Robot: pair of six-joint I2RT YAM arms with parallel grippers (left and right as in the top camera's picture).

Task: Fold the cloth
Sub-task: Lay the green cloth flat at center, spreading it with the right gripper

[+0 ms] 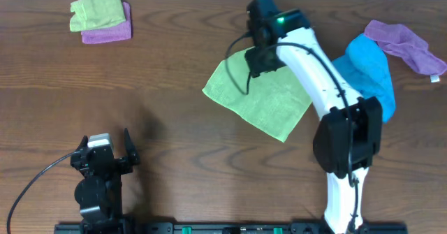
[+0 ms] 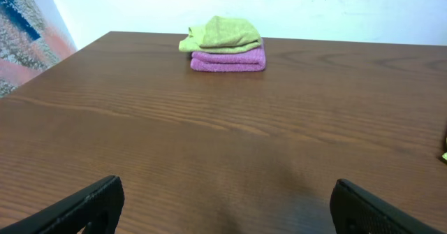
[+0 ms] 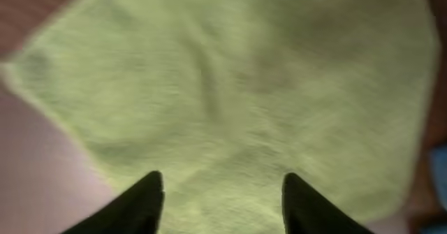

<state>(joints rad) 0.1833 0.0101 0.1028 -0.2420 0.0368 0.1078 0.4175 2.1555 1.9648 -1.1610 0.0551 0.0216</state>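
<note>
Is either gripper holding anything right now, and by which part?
Nothing is held. The right gripper is open above the lime-green cloth, with no fabric pinched; the left gripper is open and empty.

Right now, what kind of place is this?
Probably a robot test bench rather than a home: a wooden table, a left arm and a right arm at its edge, and small towels laid out: a green cloth, a blue cloth, a folded pile.

Blue cloth point(image 1: 370, 70) close R of cloth point(image 1: 272, 108)
</note>
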